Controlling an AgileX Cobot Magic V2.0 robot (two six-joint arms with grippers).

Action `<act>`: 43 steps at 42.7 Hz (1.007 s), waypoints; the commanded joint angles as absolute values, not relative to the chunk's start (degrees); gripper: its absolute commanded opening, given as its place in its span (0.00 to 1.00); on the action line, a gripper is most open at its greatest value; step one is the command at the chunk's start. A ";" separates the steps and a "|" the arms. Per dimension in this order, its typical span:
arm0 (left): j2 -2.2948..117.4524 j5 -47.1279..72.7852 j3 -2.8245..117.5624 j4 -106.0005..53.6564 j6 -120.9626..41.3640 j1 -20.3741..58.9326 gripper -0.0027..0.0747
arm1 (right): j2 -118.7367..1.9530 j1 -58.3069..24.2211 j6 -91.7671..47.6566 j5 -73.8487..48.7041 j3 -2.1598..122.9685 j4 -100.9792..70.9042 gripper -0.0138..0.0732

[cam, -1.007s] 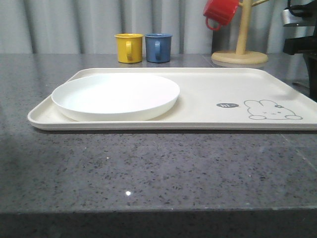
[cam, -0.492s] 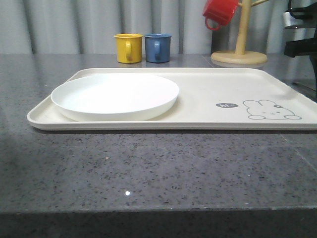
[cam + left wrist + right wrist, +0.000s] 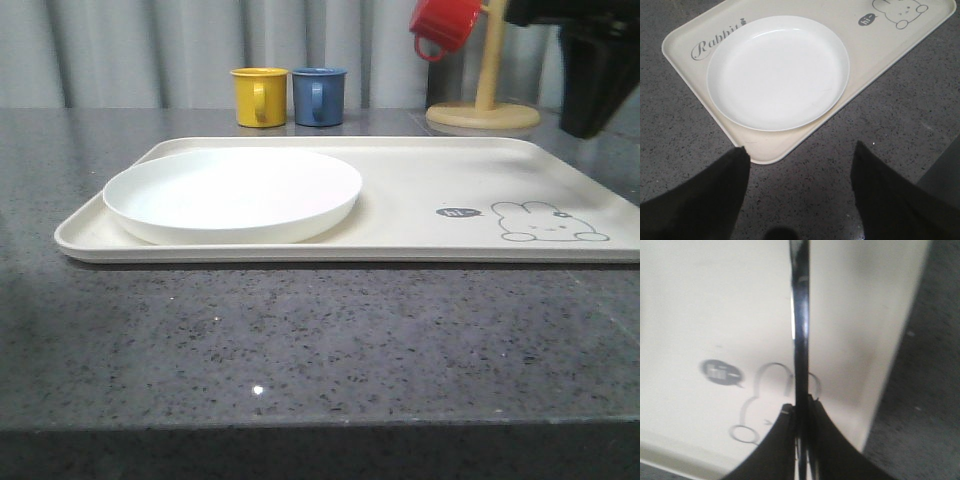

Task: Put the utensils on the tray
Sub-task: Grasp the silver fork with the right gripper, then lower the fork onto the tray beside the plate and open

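The right pincer [image 3: 802, 432] is clamped tight on a thin, shiny silver metal utensil [image 3: 801, 325]; edge-on and blurred, it could be any of the cutlery. The utensil juts forward from between the black fingers [image 3: 775, 450], hanging above the large cream-white rectangular tray [image 3: 700, 300], with the rabbit line drawing [image 3: 765, 400] directly under the fingers. In the front view the right arm is a dark mass [image 3: 590, 60] above the tray's far right corner. The left pincer [image 3: 800, 165] stands wide apart and holds nothing, over the speckled grey stone table [image 3: 850, 150]; just ahead of its fingertips lies the tray's near rim [image 3: 765, 157], and beyond that the round shallow white plate [image 3: 777, 70] rests on the tray.
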State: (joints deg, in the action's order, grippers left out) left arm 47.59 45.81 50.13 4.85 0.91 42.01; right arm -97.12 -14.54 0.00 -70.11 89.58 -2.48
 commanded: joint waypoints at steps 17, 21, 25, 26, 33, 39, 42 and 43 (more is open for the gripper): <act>47.46 41.83 51.80 4.75 1.46 42.55 0.60 | -108.10 -24.13 21.91 -71.41 104.21 -2.83 0.08; 47.46 41.83 51.80 4.75 1.46 42.55 0.60 | -109.52 -24.13 24.64 -71.08 104.15 -2.85 0.08; 47.46 41.83 51.80 4.75 1.46 42.55 0.60 | -110.42 -24.13 25.33 -70.98 104.10 -3.08 0.09; 47.46 41.83 51.80 4.75 1.46 42.55 0.60 | -110.55 -24.13 25.47 -70.98 104.10 -3.26 0.10; 47.46 41.83 51.80 4.75 1.46 42.55 0.60 | -111.04 -24.13 25.90 -69.74 104.10 -3.37 0.25; 47.46 41.83 51.80 4.75 1.46 42.55 0.60 | -111.04 -24.13 25.90 -69.48 104.10 -3.25 0.50; 47.46 41.83 51.80 4.75 1.46 42.55 0.60 | -110.87 -24.13 25.82 -69.48 104.15 -2.85 0.56; 47.46 41.83 51.80 4.75 1.46 42.55 0.60 | -110.77 -24.13 25.65 -69.48 104.15 -2.22 0.58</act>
